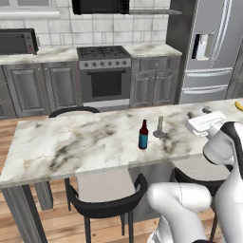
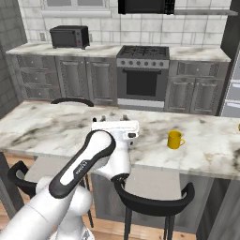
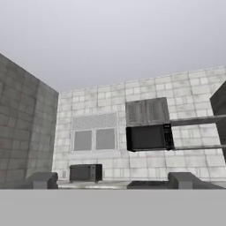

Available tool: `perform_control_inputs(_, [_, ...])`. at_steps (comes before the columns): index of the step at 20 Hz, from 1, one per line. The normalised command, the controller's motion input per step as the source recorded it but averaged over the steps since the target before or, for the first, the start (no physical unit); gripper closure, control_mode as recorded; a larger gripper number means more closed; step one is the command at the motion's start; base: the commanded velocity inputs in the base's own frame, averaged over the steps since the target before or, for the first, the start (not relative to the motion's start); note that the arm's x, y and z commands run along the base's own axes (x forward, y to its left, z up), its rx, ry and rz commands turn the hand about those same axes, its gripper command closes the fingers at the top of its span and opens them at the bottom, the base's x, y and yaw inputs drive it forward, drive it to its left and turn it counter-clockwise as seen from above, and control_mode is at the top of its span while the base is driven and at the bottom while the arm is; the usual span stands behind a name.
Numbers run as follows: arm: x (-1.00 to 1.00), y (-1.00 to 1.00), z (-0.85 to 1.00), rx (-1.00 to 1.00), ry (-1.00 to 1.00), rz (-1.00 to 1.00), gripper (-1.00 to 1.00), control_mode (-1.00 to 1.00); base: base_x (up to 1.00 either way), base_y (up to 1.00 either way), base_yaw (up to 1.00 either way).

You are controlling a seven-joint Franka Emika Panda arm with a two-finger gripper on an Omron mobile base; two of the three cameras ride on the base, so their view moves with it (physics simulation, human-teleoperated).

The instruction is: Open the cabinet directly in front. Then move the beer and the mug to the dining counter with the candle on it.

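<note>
The beer (image 1: 143,135), a dark bottle with a blue label, stands upright on the dining counter (image 1: 71,142). The candle (image 1: 160,127) stands just right of it. My gripper (image 1: 198,113) hovers over the counter right of the candle, open, with nothing between its fingers. In the right base view the yellow mug (image 2: 175,139) stands upright on the dining counter (image 2: 42,122), a short way right of the gripper (image 2: 113,118). The hand view looks level at the far wall past the spread fingertips of the gripper (image 3: 113,180). Cabinets are in view.
Black chairs (image 1: 107,204) (image 2: 154,201) are tucked under the counter's near edge. A banana (image 1: 238,105) lies at its far right. Beyond it are the stove (image 1: 104,57), a fridge (image 1: 213,47), a toaster oven (image 2: 69,36) and a shut two-door wall unit (image 3: 147,111) above the toaster oven.
</note>
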Motion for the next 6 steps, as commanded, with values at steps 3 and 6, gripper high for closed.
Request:
perform_control_inputs(3, [-0.36, 0.03, 0.01, -0.01, -0.16, 0.0, -1.0, -1.0, 0.0, 0.0, 0.0])
perform_control_inputs(6, [-1.0, 0.69, 0.0, -0.34, -0.4, 0.0, -1.0, -1.0, 0.0, 0.0, 0.0])
